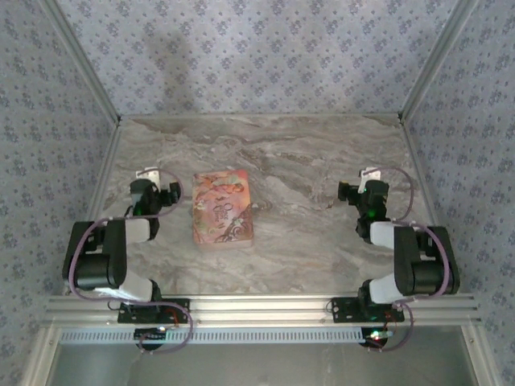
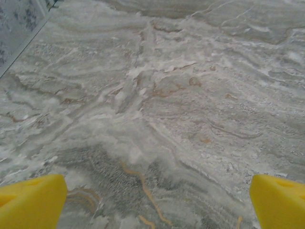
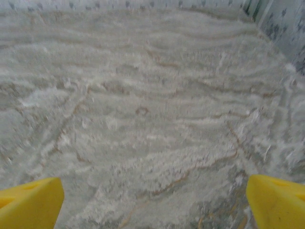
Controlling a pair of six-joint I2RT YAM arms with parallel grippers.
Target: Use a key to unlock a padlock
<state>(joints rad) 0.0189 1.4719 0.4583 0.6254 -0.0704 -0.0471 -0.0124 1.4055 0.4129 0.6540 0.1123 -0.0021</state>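
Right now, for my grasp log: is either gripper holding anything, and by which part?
Nothing held: left gripper and right gripper are open over the table.

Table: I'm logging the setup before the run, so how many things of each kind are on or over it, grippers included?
Grippers: 2, the left gripper and the right gripper, both open
Pink patterned box: 1
Total: 3
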